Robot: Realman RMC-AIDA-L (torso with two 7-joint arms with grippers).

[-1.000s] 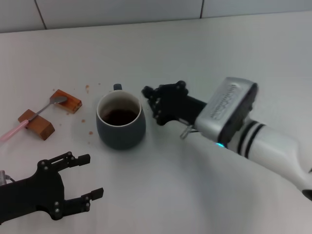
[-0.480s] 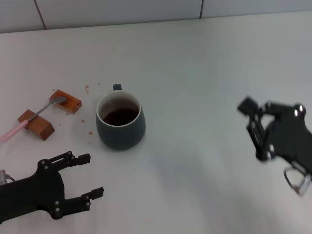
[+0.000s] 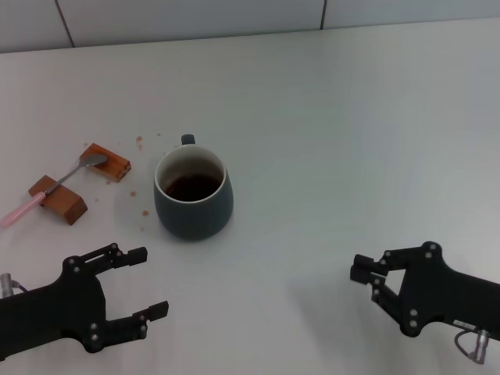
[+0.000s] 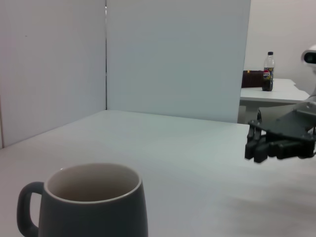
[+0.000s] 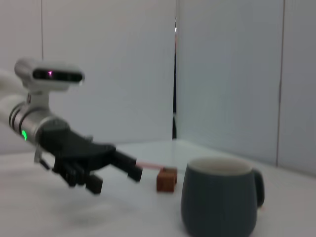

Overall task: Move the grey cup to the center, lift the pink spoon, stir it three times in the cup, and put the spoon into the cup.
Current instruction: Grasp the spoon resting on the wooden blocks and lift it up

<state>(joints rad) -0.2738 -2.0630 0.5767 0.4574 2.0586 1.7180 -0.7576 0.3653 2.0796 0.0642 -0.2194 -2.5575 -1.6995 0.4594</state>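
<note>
The grey cup [image 3: 193, 195] stands upright at centre-left of the table with dark liquid inside; it also shows in the left wrist view [image 4: 94, 207] and the right wrist view [image 5: 219, 202]. The pink spoon [image 3: 19, 211] lies across two brown blocks to the cup's left, its silver bowl on the far block. My left gripper [image 3: 148, 283] is open and empty near the front edge, in front of and left of the cup. My right gripper [image 3: 367, 281] is nearly closed and empty at the front right, well away from the cup.
Two brown blocks [image 3: 105, 162] [image 3: 58, 199] hold the spoon up. Small brown specks [image 3: 141, 142] lie on the white table between the blocks and the cup. A white wall runs along the back. A bottle [image 4: 267, 72] stands on a far table.
My right arm has pulled back from beside the cup to the front right of the table. The cup, the spoon and my left gripper have stayed in place.
</note>
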